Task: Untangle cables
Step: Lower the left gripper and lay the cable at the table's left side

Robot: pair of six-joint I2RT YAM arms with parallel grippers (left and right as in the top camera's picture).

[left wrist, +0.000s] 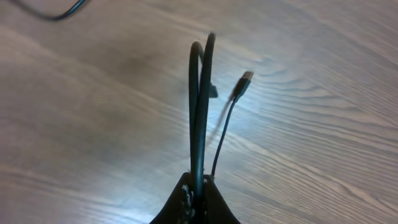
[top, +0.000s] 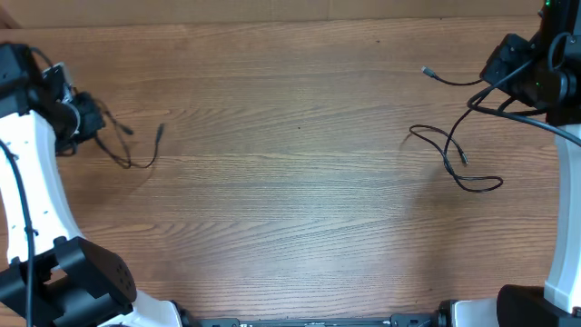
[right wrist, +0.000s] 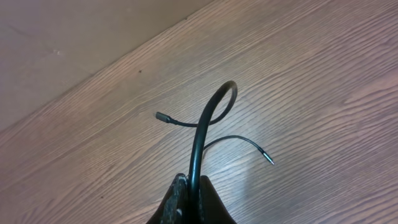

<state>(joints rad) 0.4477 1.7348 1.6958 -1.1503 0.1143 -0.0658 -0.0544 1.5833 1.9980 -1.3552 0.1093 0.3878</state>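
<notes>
Arm bases (top: 82, 272): white and black, at the near corners of the overhead view.
Table (top: 290, 227): wood grain, light brown.
Right cable's slack: thin, black, hanging over the table's right side, nearer than the right gripper. Its loops cross each other and one end points toward the near right.
Left gripper (left wrist: 198, 186): jaws pinched tight on the left cable, at the table's far-left edge.
Left cable (left wrist: 200, 93): folded double. Two strands run out from the pinch side by side, touching, and bend over at the far end. A thinner strand leaves the same pinch and angles right to a USB plug (left wrist: 247, 78), blurred. Overhead shows a slack loop sagging onto the wood just right of the gripper.
Right gripper (right wrist: 188, 186): jaws narrow, clamped on the right cable, at the far-right edge.
Right cable (right wrist: 198, 143): rises from the pinch and curls into a hook. Its tail runs left to a small plug (right wrist: 160, 116). A thin strand goes right, ending in a silver-tipped plug (right wrist: 268, 160).
Spacing: left and right cables well apart.
Beyond table: pale plain surface (right wrist: 62, 37).
</notes>
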